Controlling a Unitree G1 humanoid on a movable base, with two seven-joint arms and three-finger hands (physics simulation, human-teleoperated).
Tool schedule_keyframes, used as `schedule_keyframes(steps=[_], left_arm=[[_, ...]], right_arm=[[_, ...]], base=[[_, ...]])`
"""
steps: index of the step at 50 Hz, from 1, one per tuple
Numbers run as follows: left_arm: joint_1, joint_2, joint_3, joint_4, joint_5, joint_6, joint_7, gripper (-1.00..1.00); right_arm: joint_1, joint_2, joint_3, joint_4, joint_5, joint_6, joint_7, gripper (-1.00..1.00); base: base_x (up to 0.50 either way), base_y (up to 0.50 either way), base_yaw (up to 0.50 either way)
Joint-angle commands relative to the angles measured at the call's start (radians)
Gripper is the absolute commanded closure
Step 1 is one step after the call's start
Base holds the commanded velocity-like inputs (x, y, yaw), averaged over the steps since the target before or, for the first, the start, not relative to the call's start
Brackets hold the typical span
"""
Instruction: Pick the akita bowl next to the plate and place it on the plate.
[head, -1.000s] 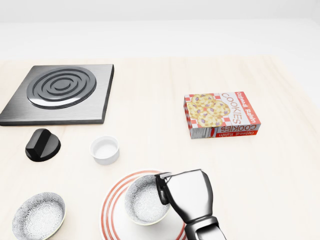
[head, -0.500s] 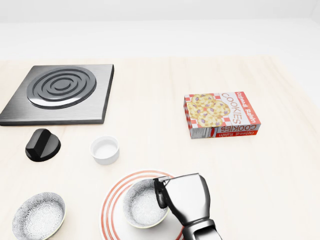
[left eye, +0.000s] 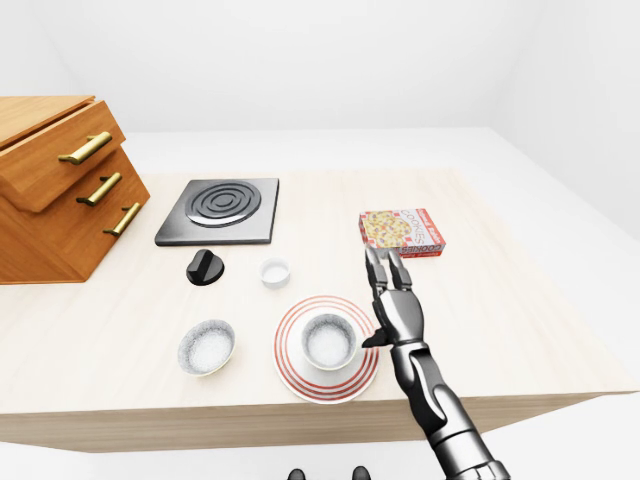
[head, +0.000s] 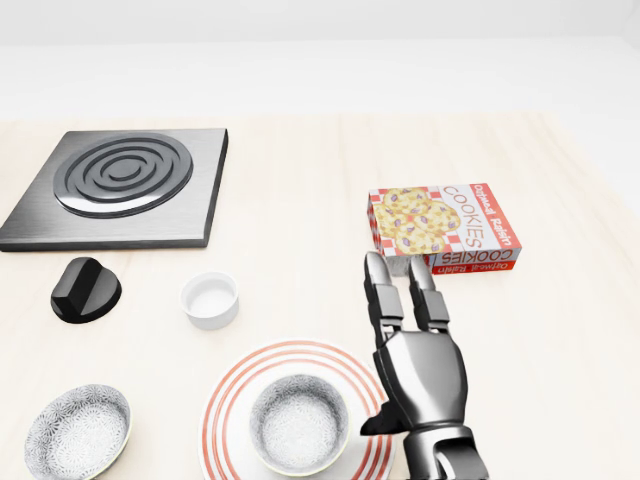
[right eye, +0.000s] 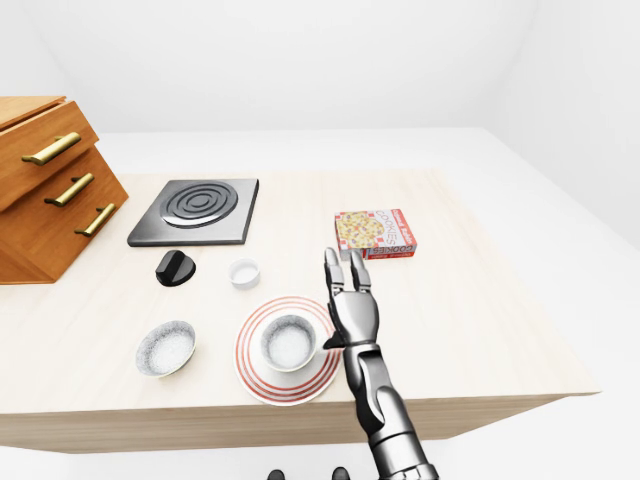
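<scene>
— Where do we find the akita bowl (head: 298, 422)?
— We see it sitting upright in the middle of the red-ringed plate (head: 222, 405), at the bottom centre of the head view.
— And our right hand (head: 418, 375)?
— It stands just right of the plate, apart from the bowl. Its fingers (head: 380, 290) are stretched straight toward the top of the frame, spread open and holding nothing. Our left hand shows in no view.
— What else do we see on the table (head: 570, 340)?
— A second patterned bowl (head: 77, 432) lies at lower left, with a small white cup (head: 210, 299) and a black knob (head: 85, 288) above it. The stove burner (head: 120, 185) is at upper left, and the cookie box (head: 443, 229) is at right, just above our fingertips. The wooden drawers (left eye: 50, 190) are at the left edge of the left-eye view.
</scene>
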Motion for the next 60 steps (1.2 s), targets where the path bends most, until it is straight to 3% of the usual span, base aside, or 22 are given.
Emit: schedule_keyframes(steps=[1,17,60], left_arm=[[-0.005,-0.008,-0.003,-0.019,0.021,0.0,0.018,-1.0],[-0.016,-0.008,-0.009,0.001,0.028,0.0,0.008,-1.0],[0.018,-0.008,0.027,-0.062,0.031,0.0,0.022,-1.0]], right_arm=[[0.023,-0.077,-0.081,-0.194,-0.013,0.0,0.115,-1.0],[-0.065,-0.119,-0.205,-0.265,0.077,0.0,0.242,-1.0],[-0.063,-0.203,-0.405,-0.604,0.305,0.0,0.522,-1.0]], base=[[0.0,0.0,0.0],[0.0,0.0,0.0],[0.0,0.0,0.0]])
